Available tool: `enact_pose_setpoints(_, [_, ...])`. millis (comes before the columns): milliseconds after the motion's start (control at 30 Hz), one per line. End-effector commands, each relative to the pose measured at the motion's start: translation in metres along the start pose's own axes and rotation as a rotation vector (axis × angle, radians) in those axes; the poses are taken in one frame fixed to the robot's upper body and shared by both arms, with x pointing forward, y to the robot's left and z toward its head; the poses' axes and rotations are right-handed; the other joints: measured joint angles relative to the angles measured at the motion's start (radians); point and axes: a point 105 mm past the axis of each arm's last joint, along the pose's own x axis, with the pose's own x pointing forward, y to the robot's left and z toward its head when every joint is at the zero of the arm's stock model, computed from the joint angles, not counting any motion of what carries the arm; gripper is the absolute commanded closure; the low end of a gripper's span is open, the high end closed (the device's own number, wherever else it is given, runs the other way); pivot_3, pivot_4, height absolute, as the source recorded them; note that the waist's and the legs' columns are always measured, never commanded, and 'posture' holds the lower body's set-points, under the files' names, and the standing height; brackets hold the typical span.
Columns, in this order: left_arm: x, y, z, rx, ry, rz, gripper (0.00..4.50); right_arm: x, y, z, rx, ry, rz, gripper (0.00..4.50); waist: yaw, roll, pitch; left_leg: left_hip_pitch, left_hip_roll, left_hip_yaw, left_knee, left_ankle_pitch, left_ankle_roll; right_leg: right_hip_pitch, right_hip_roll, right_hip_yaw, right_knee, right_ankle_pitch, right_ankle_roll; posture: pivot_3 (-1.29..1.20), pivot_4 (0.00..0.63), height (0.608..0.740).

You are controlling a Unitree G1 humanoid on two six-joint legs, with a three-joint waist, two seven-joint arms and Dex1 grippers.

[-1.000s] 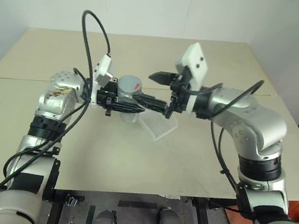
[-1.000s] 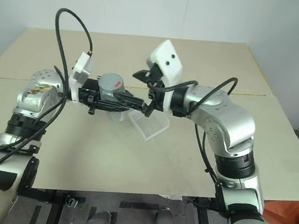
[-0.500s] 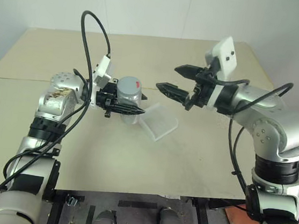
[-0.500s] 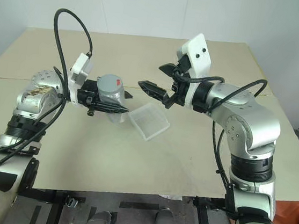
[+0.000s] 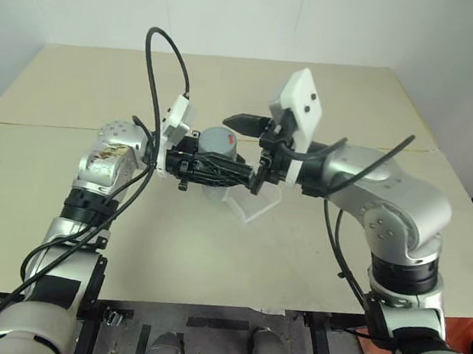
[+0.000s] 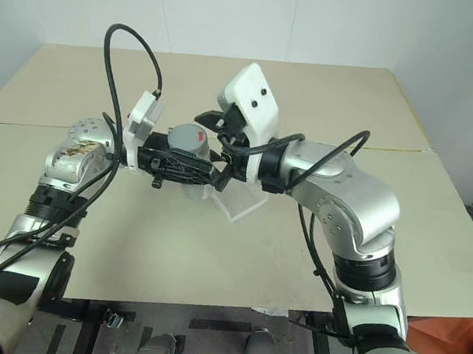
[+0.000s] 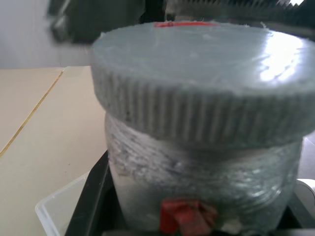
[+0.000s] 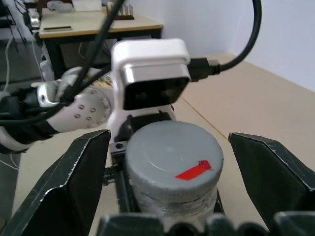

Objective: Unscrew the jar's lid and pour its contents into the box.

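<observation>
My left gripper (image 5: pixel 235 171) is shut on the jar (image 5: pixel 214 164), a small clear jar, and holds it upright above the table. The grey ribbed lid (image 8: pixel 173 155) with a red mark sits on top of the jar. My right gripper (image 8: pixel 170 137) reaches in from the right, open, with one finger (image 8: pixel 81 172) on each side of the lid and a gap to it on both sides. The clear box (image 5: pixel 255 205) lies on the table just below and to the right of the jar. The contents cannot be made out through the jar wall.
A beige table (image 5: pixel 331 94) of two panels with a seam carries everything, with a white wall behind it. Its front edge (image 5: pixel 205 306) runs close to me. In the right wrist view a second table (image 8: pixel 98 24) with small items stands far off.
Half a second ago my right gripper had swung out to the right, away from the jar. It has come back and now straddles the lid. The left gripper keeps its hold on the jar.
</observation>
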Motion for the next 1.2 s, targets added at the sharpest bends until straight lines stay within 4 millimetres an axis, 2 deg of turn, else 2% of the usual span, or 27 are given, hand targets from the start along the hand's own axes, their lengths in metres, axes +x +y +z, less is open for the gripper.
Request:
enact_pose_setpoints(33, [-0.003, -0.003, 0.015, 0.063, -0.002, -0.005, 2.56, 0.004, -0.001, 0.016, -0.056, -0.056, 0.000, 0.03, 0.000, 0.000, 0.000, 0.000, 0.000, 0.000, 0.000, 0.000, 0.000, 0.000, 0.000, 0.000, 0.000, 0.000, 0.000, 0.00, 0.150, 0.740])
enact_pose_setpoints(200, [-0.007, -0.005, 0.014, 0.064, 0.005, 0.009, 2.56, 0.004, -0.009, 0.015, -0.051, -0.059, -0.007, 0.03, -0.001, 0.000, 0.000, 0.000, 0.000, 0.000, 0.000, 0.000, 0.000, 0.000, 0.000, 0.000, 0.000, 0.000, 0.000, 0.00, 0.150, 0.740])
enact_pose_setpoints(400, [-0.018, -0.007, 0.014, 0.059, 0.020, 0.037, 2.56, -0.018, -0.029, 0.015, -0.042, -0.060, -0.056, 0.03, 0.000, 0.000, 0.000, 0.000, 0.000, 0.000, 0.000, 0.000, 0.000, 0.000, 0.000, 0.000, 0.000, 0.000, 0.000, 0.00, 0.150, 0.740])
enact_pose_setpoints(700, [-0.023, -0.008, 0.014, 0.053, 0.029, 0.045, 2.56, -0.035, -0.038, 0.011, -0.038, -0.044, -0.102, 0.03, 0.002, 0.000, 0.000, 0.000, 0.000, 0.000, 0.000, 0.000, 0.000, 0.000, 0.000, 0.000, 0.000, 0.000, 0.000, 0.00, 0.150, 0.740])
enact_pose_setpoints(967, [-0.019, -0.005, 0.013, 0.047, 0.021, 0.041, 2.56, -0.041, -0.036, 0.011, -0.047, -0.042, -0.107, 0.03, 0.000, 0.000, 0.000, 0.000, 0.000, 0.000, 0.000, 0.000, 0.000, 0.000, 0.000, 0.000, 0.000, 0.000, 0.000, 0.00, 0.150, 0.740])
enact_pose_setpoints(1200, [-0.016, 0.003, 0.011, 0.036, 0.005, 0.063, 2.56, -0.046, -0.012, 0.023, -0.082, -0.065, -0.012, 0.03, 0.001, 0.000, 0.000, 0.000, 0.000, 0.000, 0.000, 0.000, 0.000, 0.000, 0.000, 0.000, 0.000, 0.000, 0.000, 0.00, 0.150, 0.740])
